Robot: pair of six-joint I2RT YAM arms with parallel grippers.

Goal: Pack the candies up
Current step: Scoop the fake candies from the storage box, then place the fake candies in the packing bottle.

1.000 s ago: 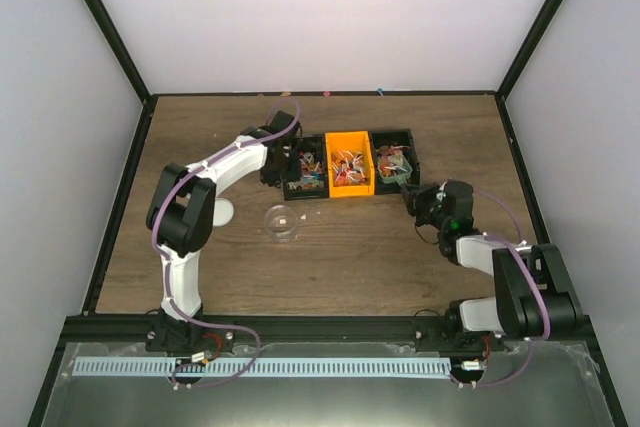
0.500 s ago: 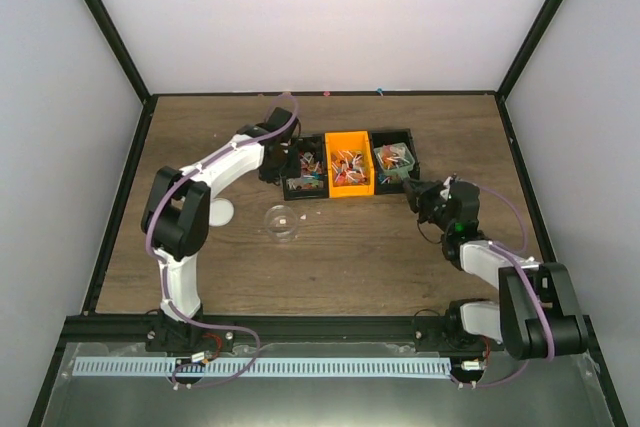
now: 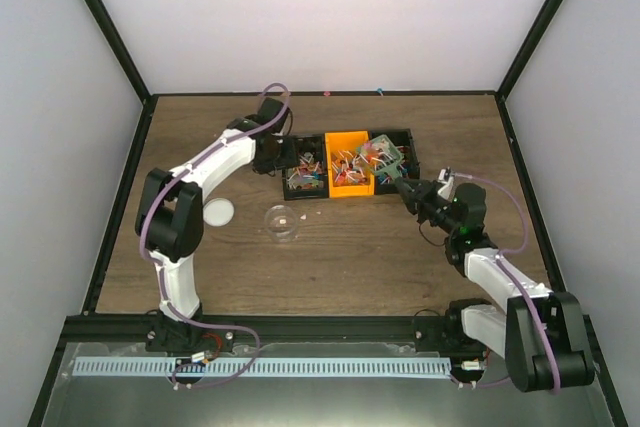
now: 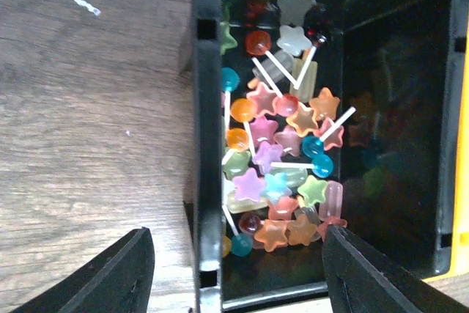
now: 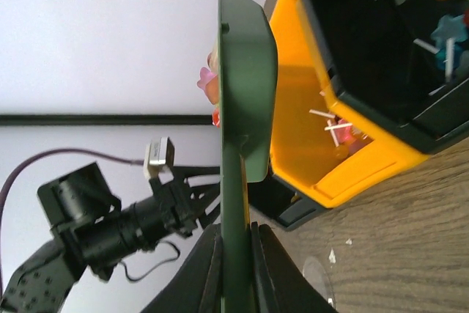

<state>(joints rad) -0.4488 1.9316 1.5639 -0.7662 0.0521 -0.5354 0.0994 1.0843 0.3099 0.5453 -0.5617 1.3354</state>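
The candies point(image 4: 275, 181) are small star shapes and ball lollipops in mixed colours, piled in the left black bin point(image 4: 207, 71). More candies lie in the orange bin point(image 3: 349, 168) and the right black bin point(image 3: 404, 143). My left gripper point(image 4: 238, 276) is open and empty, and its jaws straddle the left bin's left wall; it also shows in the top view point(image 3: 281, 157). My right gripper point(image 5: 236, 254) is shut on the handle of the green scoop point(image 5: 245, 86). It holds the scoop point(image 3: 388, 158), with candies in it point(image 5: 208, 78), raised over the bins.
A small clear jar point(image 3: 282, 222) stands on the wooden table in front of the bins, with its white lid point(image 3: 217, 212) to its left. A few stray candies lie at the table's far edge point(image 3: 380, 91). Black frame posts and white walls enclose the table.
My right gripper has lifted the scoop with candies out of the right black bin, up and to the left. My left arm has swung to the left, uncovering the white lid.
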